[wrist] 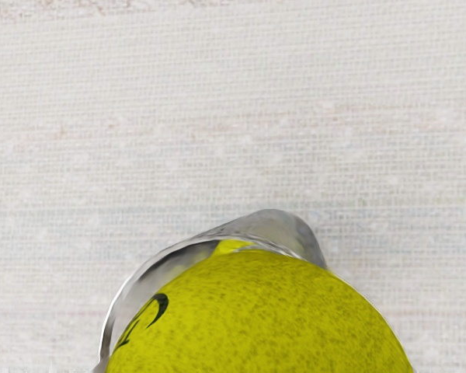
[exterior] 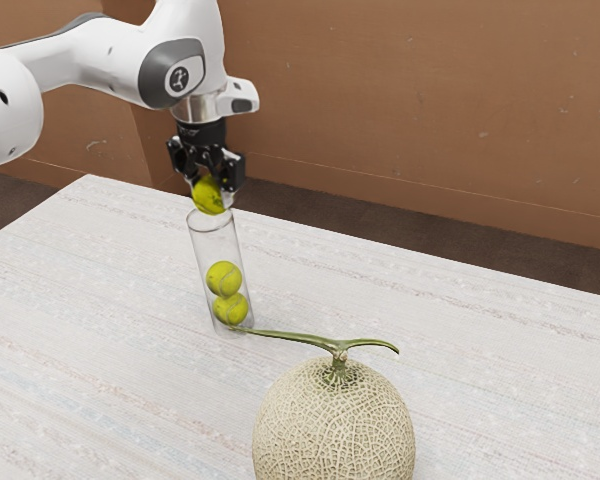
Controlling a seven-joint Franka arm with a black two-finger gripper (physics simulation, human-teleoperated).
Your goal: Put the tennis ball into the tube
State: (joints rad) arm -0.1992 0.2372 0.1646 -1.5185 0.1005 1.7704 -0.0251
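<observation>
The ball (exterior: 208,196) is at the mouth of the tube (exterior: 202,252), above the rim and below the hand. The gripper (exterior: 212,191) holds it, with a finger against each of two opposite sides. In the exterior view the ball's underside overlaps the rim; whether the two touch cannot be told. In the wrist view the ball, bearing dark printed marks, covers much of the mouth. A curve of rim shows along one side of it, and a sliver of yellow is visible inside the tube past its edge.

The tube is clear and stands on its base on the table (exterior: 90,290). Two more balls are inside, one resting above the other: the upper one (exterior: 223,279) partway up, the bottom one (exterior: 231,308) near the base. The space between the upper one and the rim is open.

A melon (exterior: 334,430) with a netted, pale rind sits on the table, nearer the camera and toward the exterior view's right of the tube. Its green stem (exterior: 338,346) forks; one branch reaches, in that view, to the tube's base, and contact cannot be confirmed. The white arm (exterior: 120,60) enters from the exterior view's upper left. Behind the table are a dark floor (exterior: 380,240) and a brown wall (exterior: 430,110).
</observation>
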